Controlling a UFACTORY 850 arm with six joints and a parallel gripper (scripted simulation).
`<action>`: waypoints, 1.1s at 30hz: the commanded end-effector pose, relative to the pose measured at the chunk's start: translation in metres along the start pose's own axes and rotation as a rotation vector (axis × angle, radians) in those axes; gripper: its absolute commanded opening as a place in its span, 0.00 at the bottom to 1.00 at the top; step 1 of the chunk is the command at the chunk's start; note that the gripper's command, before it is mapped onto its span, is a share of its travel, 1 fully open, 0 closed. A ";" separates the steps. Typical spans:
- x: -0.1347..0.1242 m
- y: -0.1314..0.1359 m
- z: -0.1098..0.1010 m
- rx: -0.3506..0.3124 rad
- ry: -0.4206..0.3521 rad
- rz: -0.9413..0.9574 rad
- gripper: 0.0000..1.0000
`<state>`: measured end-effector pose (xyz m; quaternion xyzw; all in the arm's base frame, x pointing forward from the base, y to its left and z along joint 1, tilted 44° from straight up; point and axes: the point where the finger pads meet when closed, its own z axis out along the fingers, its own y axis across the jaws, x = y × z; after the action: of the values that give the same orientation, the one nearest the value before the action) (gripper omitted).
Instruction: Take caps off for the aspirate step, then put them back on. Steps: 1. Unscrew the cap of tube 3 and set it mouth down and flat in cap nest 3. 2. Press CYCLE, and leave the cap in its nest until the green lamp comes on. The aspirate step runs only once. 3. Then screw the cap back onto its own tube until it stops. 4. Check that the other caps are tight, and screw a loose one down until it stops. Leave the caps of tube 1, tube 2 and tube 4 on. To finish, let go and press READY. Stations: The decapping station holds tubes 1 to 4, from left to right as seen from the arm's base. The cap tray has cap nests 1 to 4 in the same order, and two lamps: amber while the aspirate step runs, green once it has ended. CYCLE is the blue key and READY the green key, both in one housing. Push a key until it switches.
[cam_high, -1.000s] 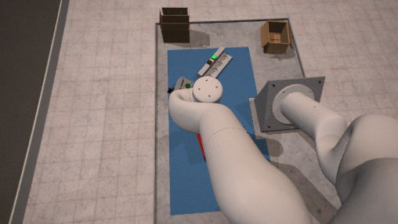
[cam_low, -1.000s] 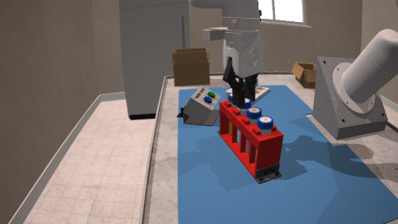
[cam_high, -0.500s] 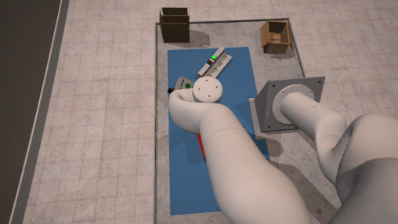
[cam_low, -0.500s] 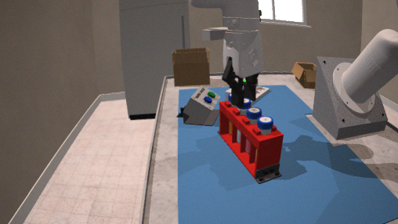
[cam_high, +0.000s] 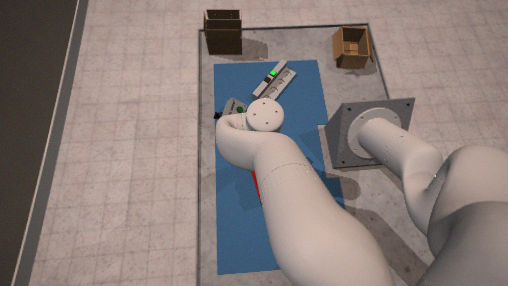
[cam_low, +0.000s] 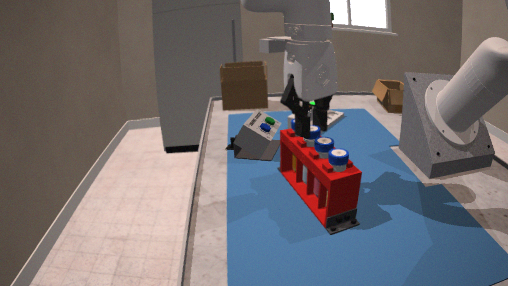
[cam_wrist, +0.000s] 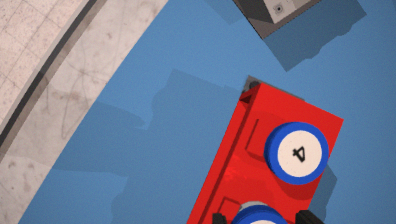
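Note:
The red tube rack (cam_low: 325, 186) (cam_wrist: 248, 165) stands on the blue mat (cam_low: 260, 230) (cam_wrist: 170, 130) with blue caps on its tubes. My gripper (cam_low: 311, 125) (cam_wrist: 260, 218) reaches straight down over the cap of tube 3 (cam_low: 313, 132) (cam_wrist: 251, 212). Its fingers stand on either side of that cap, a little apart from it, so the gripper is open. The cap of tube 4 (cam_wrist: 296, 153) sits on its tube beside it. The caps of tube 2 (cam_low: 324, 144) and tube 1 (cam_low: 338, 157) are on. On the cap tray (cam_high: 280, 80) the green lamp (cam_high: 272, 73) is lit.
The grey key housing (cam_high: 231, 106) (cam_low: 252, 137) (cam_wrist: 272, 12) lies beyond the rack's tube 4 end, with the green key (cam_low: 270, 120) and the blue key (cam_low: 265, 128) on top. Two cardboard boxes (cam_high: 223, 31) (cam_high: 353, 46) stand at the back. The arm's base block (cam_low: 440, 130) is on the right.

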<state>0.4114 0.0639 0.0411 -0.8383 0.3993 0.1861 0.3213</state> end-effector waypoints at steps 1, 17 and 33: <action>0.001 -0.001 0.001 0.000 0.001 0.002 0.46; 0.001 -0.001 0.004 0.000 0.001 0.002 0.00; 0.001 0.000 0.004 0.001 0.001 0.235 0.00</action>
<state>0.4112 0.0666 0.0380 -0.8131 0.4484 0.2032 0.3107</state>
